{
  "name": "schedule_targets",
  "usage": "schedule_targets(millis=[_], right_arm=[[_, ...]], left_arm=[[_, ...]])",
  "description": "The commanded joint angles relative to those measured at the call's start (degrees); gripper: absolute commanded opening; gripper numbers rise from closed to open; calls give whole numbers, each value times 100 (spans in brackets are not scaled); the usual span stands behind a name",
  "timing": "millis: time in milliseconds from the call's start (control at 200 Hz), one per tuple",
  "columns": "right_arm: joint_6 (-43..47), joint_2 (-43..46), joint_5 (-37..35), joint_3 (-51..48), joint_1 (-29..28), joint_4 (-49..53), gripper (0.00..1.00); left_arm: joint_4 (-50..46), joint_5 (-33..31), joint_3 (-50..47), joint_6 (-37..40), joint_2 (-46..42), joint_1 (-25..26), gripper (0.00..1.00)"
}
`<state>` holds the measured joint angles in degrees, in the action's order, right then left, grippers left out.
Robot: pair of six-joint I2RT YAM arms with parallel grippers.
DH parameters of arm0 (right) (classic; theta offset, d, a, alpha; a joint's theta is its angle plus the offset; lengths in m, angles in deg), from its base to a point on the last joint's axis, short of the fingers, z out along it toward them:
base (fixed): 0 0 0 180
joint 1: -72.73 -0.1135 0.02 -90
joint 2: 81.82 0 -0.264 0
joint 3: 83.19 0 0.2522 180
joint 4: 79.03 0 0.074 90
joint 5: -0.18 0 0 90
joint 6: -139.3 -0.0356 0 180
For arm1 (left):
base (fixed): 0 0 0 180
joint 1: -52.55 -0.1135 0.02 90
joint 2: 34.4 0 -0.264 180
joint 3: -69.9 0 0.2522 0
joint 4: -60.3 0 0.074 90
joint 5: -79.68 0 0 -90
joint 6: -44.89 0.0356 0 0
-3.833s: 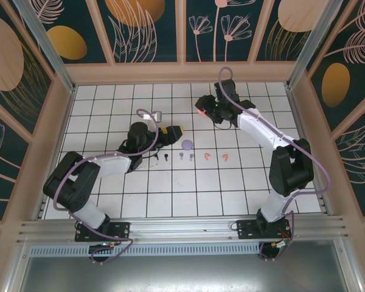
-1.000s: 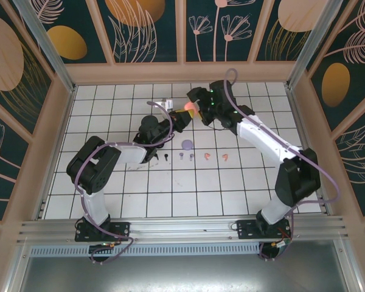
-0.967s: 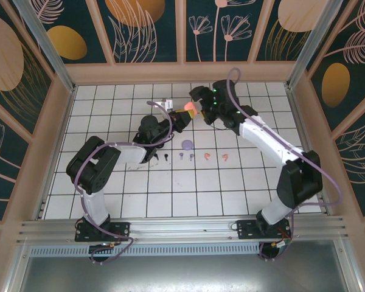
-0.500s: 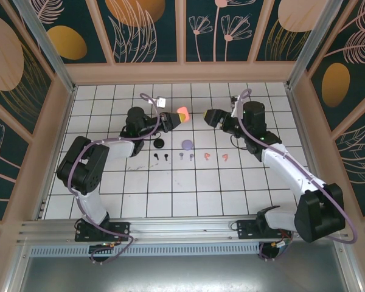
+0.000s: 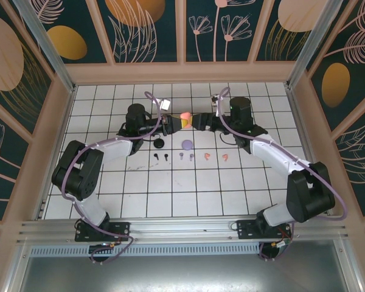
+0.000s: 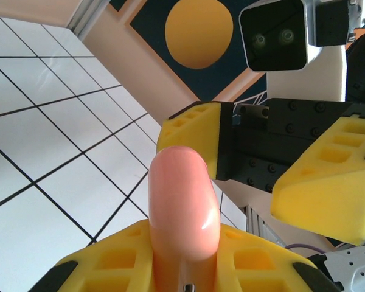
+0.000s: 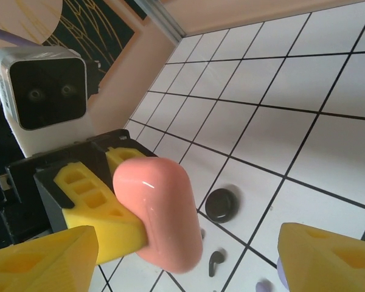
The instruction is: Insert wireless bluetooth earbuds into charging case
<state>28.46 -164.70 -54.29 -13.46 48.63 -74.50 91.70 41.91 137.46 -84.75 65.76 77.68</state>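
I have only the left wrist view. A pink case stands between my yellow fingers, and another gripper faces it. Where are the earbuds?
Observer: In the top view six earbuds lie in a row on the table, black, lilac, coral from left to right, nearer the arm bases than the pink case.
Operator: Are other cases there?
Observer: A black case and a lilac case lie just beyond that row.
Operator: Is my case lined up with the right gripper?
Observer: In the right wrist view the right gripper has its fingers wide apart, with the pink case ahead between them.
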Motion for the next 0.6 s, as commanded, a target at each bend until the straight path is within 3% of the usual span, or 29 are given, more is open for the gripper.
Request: schedule_targets(millis=[0, 350, 595], right_arm=[[134, -122, 82, 244, -41, -227, 77], [117, -452, -54, 147, -42, -280, 69], [-280, -649, -207, -223, 339, -556, 62]], left_arm=[[-34, 178, 163, 143, -163, 17, 0], [-77, 183, 396, 144, -333, 113, 0], [-105, 187, 358, 202, -582, 203, 0]])
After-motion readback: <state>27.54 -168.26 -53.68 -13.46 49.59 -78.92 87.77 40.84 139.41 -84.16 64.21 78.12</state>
